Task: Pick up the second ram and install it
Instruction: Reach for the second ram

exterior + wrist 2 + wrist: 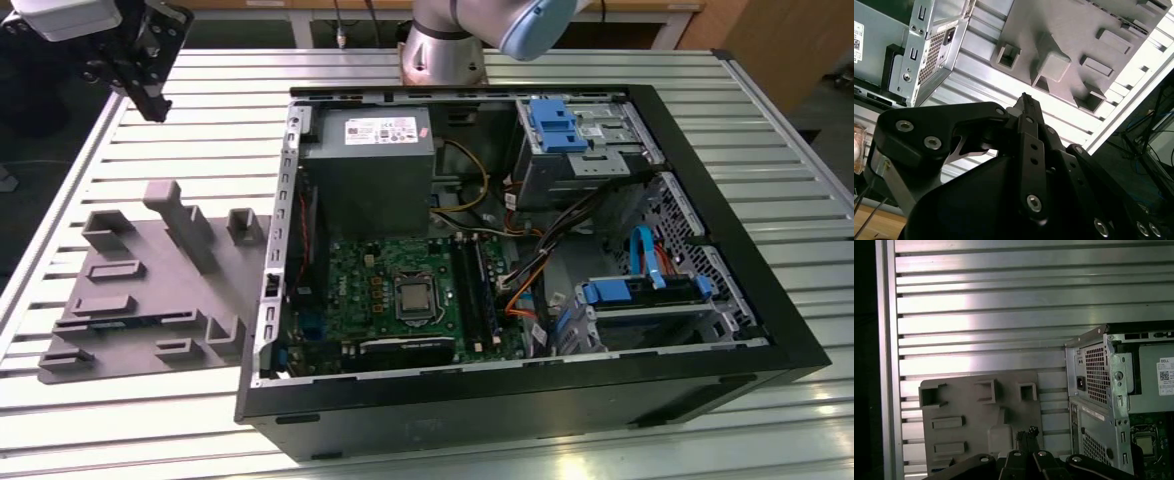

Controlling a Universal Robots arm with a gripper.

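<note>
gripper (150, 105) hangs in the air at the far corner of the slatted metal table (134, 420), on the exterior view's left. it is above and beyond the grey tray (147, 270) and well apart from the open computer case (534, 390). jaws look closed or almost closed, tips together with nothing between them. in the first wrist view the black fingertips (1026, 100) (1027, 432) sit over the tray (1074, 30) (964, 400) without touching it.

the second ram (104, 322) looks like the thin dark blue-green strip lying flat in a low slot of the tray, at the tray's near end on the exterior view's left. it is small in frame, so this id is not certain. it is not in the gripper and not in the case.

the tray has upright blocks and rectangular pockets and lies just beside the case on the table. the case lies on its side with the panel off. inside, the green motherboard (387, 270) has long black slot rails (474, 285) beside the cpu socket. whether a stick is seated in them can't be told. a grey power supply (367, 170) sits at the case's far end. the arm base (447, 45) stands behind the case.
</note>
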